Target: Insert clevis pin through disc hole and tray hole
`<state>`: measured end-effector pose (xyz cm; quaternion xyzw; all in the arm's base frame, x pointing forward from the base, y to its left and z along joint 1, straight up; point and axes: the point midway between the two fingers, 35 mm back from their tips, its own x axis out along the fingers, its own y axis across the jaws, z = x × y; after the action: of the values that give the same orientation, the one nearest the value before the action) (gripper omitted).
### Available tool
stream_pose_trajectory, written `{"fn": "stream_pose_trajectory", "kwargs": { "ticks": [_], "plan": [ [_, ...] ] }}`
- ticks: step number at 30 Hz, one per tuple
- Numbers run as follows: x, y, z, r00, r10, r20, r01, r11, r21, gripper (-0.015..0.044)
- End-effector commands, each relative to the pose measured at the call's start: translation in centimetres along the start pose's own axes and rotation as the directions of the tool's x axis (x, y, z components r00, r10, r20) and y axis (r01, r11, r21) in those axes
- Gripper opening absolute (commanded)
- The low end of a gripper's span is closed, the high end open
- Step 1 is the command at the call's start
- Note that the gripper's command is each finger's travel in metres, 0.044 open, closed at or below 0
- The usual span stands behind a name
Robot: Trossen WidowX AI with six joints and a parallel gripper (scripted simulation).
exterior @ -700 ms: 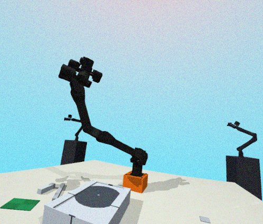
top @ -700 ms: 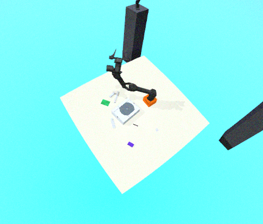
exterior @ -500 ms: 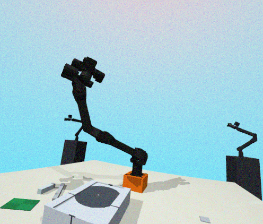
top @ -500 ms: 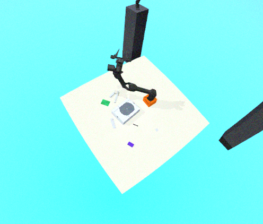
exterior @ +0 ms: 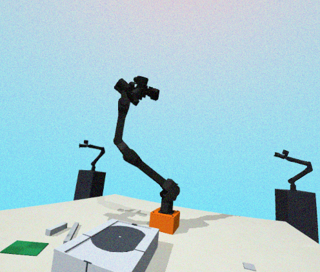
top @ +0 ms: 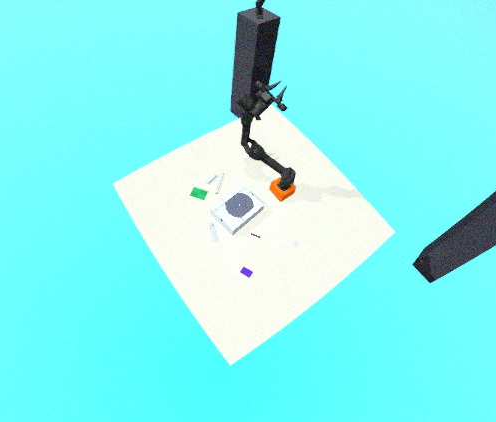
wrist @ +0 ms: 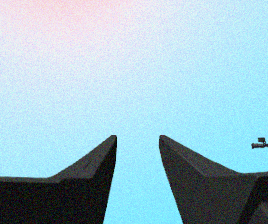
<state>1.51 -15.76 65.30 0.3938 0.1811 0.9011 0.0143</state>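
Observation:
The dark grey disc (top: 234,200) (exterior: 108,243) lies flat in the top of the pale tray (top: 220,214) (exterior: 75,252), with a small light spot at its middle. The pin (top: 255,235) looks like a small, thin, dark rod lying on the table beside the tray in the top view; it is not visible in the exterior view. My gripper (top: 283,85) (wrist: 138,140) is partly open and empty, raised high above the table and away from tray and pin. Only sky shows between its fingertips in the wrist view. In the exterior view the fingertips are hidden behind the gripper body.
The orange base (top: 282,190) (exterior: 164,222) stands near the tray. Grey bars (top: 220,183) (exterior: 56,229) and a green patch (top: 198,193) (exterior: 24,248) lie beyond the tray. Another pale bar (top: 213,232) and a purple patch (top: 246,272) lie on the table. Dark pedestals (top: 472,235) (exterior: 296,209) stand outside it.

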Motion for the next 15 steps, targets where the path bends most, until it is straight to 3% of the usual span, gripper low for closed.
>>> {"fn": "stream_pose_trajectory", "kwargs": {
  "ticks": [1, 9, 15],
  "plan": [
    [3.7, -5.7, -0.6, 0.985, -0.173, 0.010, 0.173, 0.980, -0.095, 0.0160],
    [7.8, -16.3, -1.1, 0.886, -0.462, 0.044, 0.449, 0.830, -0.331, 0.0160],
    [7.8, -25.5, -0.3, 0.734, -0.669, 0.114, 0.635, 0.617, -0.466, 0.0160]
  ]
}}
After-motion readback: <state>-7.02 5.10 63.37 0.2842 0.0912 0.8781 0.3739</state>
